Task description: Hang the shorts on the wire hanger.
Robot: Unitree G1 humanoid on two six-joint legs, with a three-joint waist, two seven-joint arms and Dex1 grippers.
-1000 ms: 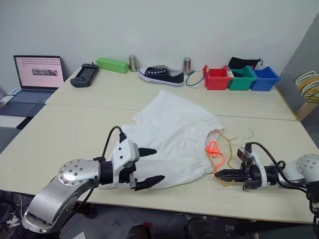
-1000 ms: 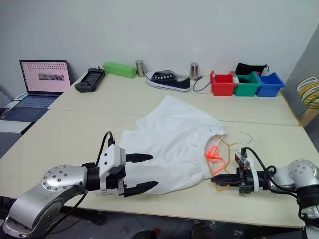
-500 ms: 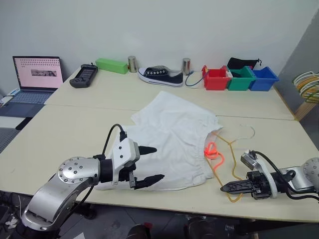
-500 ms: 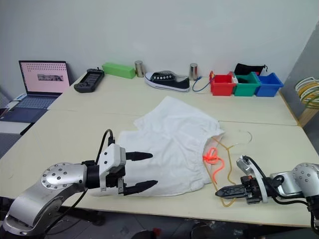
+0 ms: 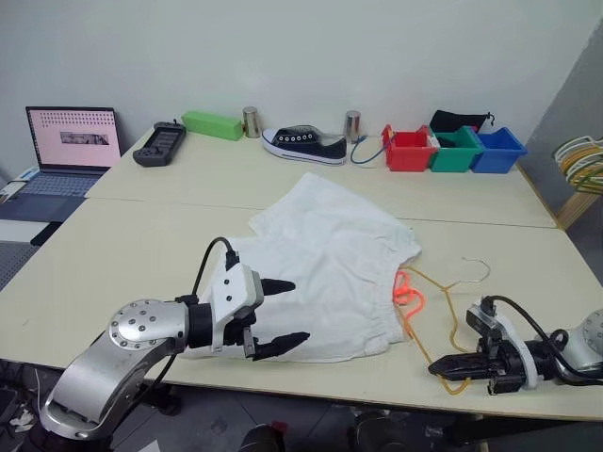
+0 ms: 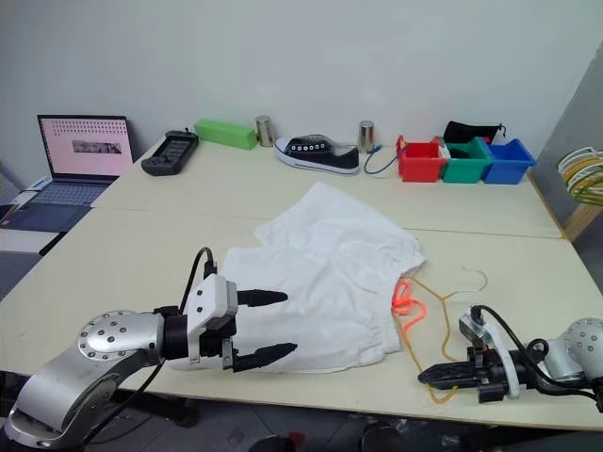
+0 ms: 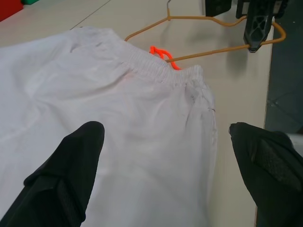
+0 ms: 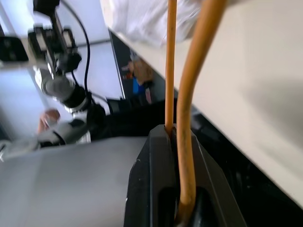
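The shorts [image 5: 325, 278] lie flat near the desk's [image 5: 141, 254] front edge, waistband and orange drawstring [image 5: 408, 292] facing the wire hanger [image 5: 450, 306] just beside them — its long bar running front to back. The right gripper [image 5: 443, 369] is clamped on the hanger's front corner at the desk edge, so the hanger must travel leftward into the waistband. The left gripper [image 5: 287, 315] hovers spread wide over the shorts' near leg — nothing stands between; bins [image 5: 455, 149] and shoe [image 5: 304, 142] sit along the far edge.

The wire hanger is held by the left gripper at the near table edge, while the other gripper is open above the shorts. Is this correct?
Not quite. The right gripper is shut on the wire hanger, as the left eye view shows. The left gripper is the open one above the shorts.
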